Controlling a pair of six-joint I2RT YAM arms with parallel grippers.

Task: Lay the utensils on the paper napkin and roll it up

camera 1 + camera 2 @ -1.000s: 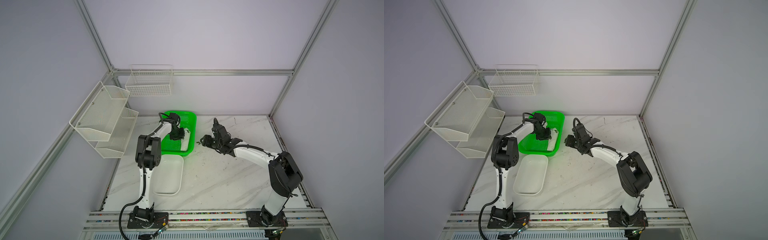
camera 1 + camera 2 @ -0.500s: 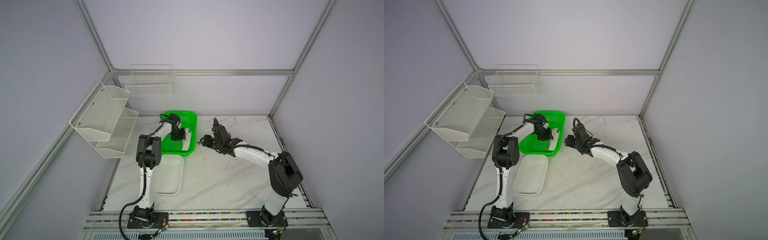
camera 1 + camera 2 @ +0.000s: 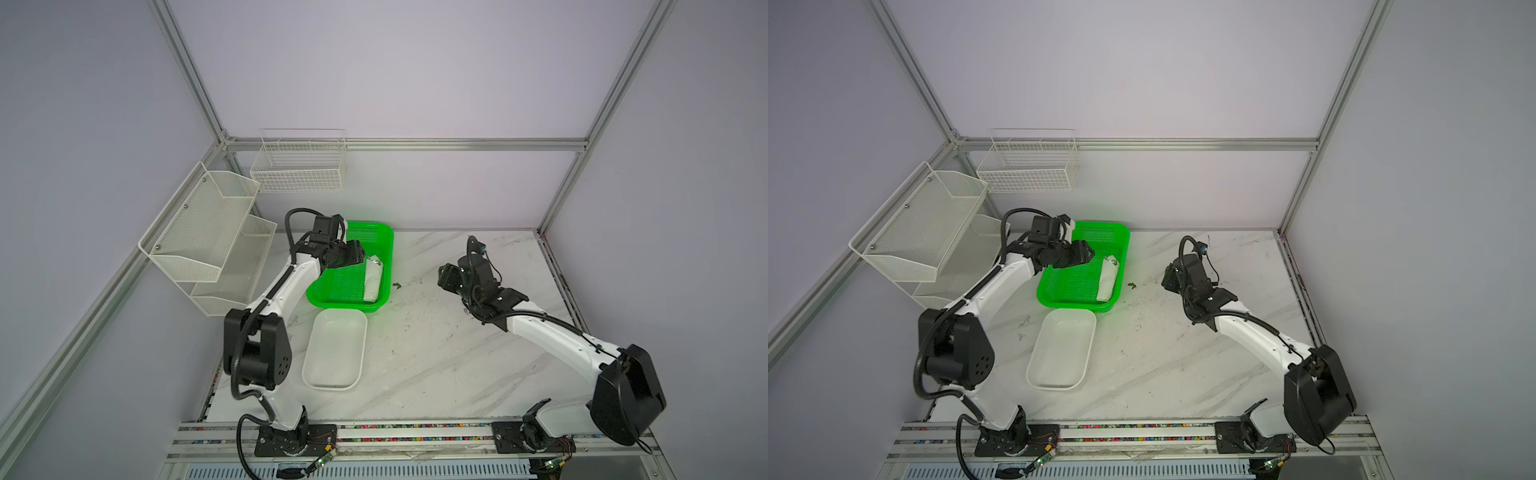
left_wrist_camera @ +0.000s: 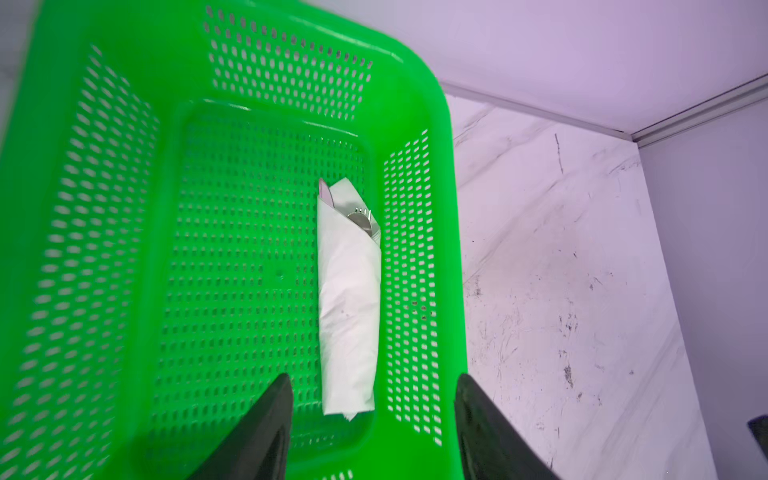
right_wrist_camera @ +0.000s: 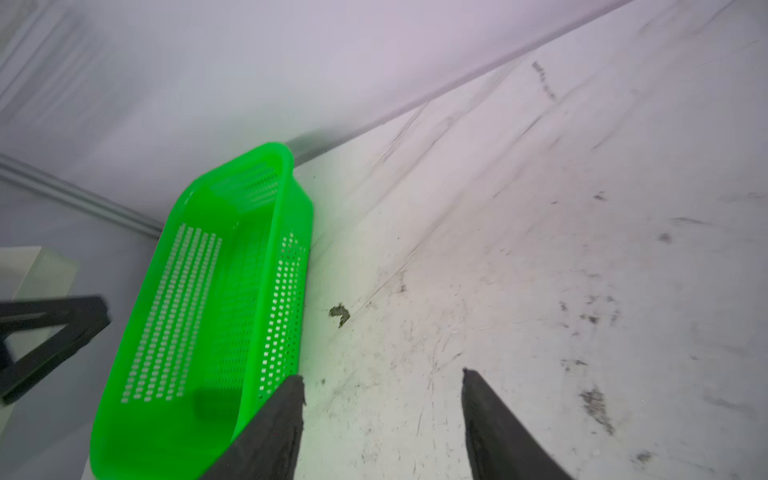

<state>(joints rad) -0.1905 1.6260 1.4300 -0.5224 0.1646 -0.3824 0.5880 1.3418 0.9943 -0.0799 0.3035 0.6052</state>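
Basket [image 4: 440, 174], bright green with rows of small perforations; paper napkin [image 4: 349, 307], plain white; utensils [image 4: 360, 219], shiny silver; tray [image 3: 334, 353], plain white; surface [image 3: 436, 353], white marble with grey veining and dark scuffs; wire racks [image 3: 199, 232], white mesh; walls [image 3: 374, 83], pale lilac.

Your utensils [image 4: 361, 217] mostly wrapped inside the paper napkin [image 4: 349, 299], only tips showing, right wrist view blurred, the napkin hidden there behind the green basket [image 5: 291, 291] wall.

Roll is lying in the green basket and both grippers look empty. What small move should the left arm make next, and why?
Probably lift the left gripper straight up clear of the basket: its jaws stand open and the rolled napkin, utensils peeking out, lies free inside.
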